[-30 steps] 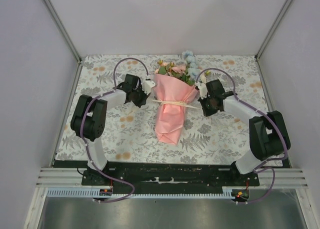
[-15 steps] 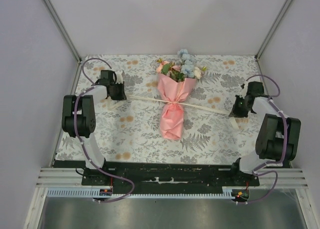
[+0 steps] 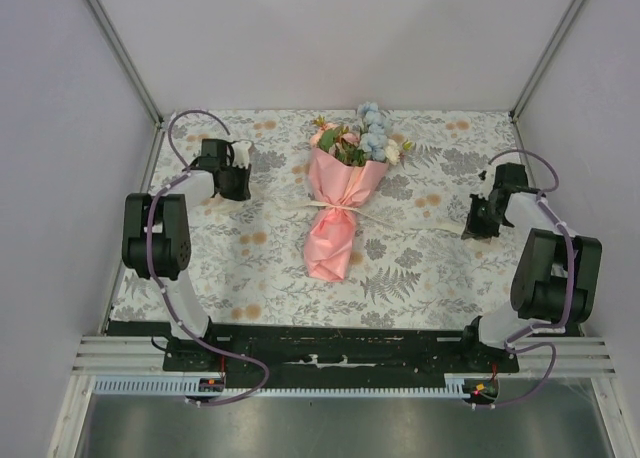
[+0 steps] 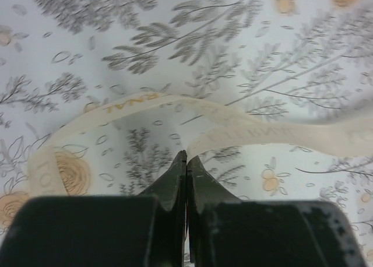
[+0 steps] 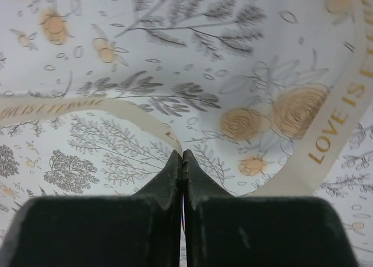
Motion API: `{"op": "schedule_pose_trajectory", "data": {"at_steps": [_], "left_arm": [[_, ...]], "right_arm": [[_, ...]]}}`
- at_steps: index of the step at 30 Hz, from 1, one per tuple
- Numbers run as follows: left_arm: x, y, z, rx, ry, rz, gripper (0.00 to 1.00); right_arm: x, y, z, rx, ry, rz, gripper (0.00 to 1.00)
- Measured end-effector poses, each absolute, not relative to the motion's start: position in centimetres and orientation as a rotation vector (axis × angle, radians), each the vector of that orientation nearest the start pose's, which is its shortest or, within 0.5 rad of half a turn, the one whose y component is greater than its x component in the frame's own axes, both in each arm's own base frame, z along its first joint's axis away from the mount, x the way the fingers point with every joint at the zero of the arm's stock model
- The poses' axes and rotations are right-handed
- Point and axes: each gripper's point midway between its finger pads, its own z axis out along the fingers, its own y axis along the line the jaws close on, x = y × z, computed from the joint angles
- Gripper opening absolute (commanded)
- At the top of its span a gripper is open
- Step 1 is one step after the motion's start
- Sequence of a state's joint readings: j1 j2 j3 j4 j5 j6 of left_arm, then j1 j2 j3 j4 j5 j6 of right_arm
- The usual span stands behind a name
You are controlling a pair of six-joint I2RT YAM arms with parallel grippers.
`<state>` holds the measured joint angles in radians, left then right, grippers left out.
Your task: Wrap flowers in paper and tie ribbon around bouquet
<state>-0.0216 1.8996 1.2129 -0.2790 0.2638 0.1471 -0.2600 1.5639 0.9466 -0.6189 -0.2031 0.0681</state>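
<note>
**Cream ribbon slackens after the tightening pull**

Salmon paper [image 3: 324, 256] comes 1st, nearest the arm bases: the cone's narrow foot lies flat on the printed tablecloth [image 3: 420, 273] and has swung a little to the left since half a second ago; the bouquet [image 3: 345, 183] now leans, foot left and head right. Just beyond, the right gripper [image 5: 182, 157] sits out near the right edge with its 2 fingers pressed fully together; the ribbon [image 5: 335, 112] runs right into their tips, so it looks pinched there, with a loose lettered loop curling away beside it. At the waist the ribbon crosses the paper in a tight band, and the cone is visibly nipped in at that spot; half a second ago the strand ran as 1 straight taut line from arm to arm, whereas now it sags onto the cloth on both sides. Slightly farther, the left gripper [image 4: 186, 161] is likewise closed tight, a curl of ribbon meeting its tips; both arms stay well apart from the bouquet. Farthest, the flowers [image 3: 362, 143] fan out of the cone's mouth, undisturbed. My reading: the cinching pull is done and the tension is being eased; the wrapping is complete and the tie is near its finish; whether a knot holds I cannot tell.
</note>
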Motion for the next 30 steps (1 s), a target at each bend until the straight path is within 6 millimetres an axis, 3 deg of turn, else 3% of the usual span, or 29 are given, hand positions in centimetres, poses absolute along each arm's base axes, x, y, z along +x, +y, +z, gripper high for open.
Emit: {"op": "schedule_pose_trajectory", "data": {"at_steps": [6, 8, 17, 21, 26, 30], "left_arm": [[42.6, -10.2, 5.2, 0.609, 2.374, -0.338, 0.02], [42.3, -11.1, 5.7, 0.658, 2.347, -0.356, 0.02], [42.3, -10.1, 5.8, 0.728, 2.324, -0.324, 0.02], [40.9, -10.0, 6.6, 0.809, 2.292, -0.331, 0.02], [39.2, -10.9, 8.9, 0.941, 2.199, -0.378, 0.02], [39.0, -11.2, 10.1, 0.967, 2.154, -0.392, 0.02]], "right_arm": [[31.8, -1.0, 5.4, 0.071, 2.708, 0.233, 0.00], [32.3, -0.6, 5.8, -0.007, 2.691, 0.225, 0.00], [33.1, -1.4, 6.3, -0.226, 2.660, 0.145, 0.00], [33.2, -1.3, 7.1, -0.279, 2.628, 0.156, 0.00], [33.3, 0.8, 9.0, -0.356, 2.545, 0.293, 0.00], [33.8, 2.4, 11.6, -0.403, 2.454, 0.373, 0.00]]}}
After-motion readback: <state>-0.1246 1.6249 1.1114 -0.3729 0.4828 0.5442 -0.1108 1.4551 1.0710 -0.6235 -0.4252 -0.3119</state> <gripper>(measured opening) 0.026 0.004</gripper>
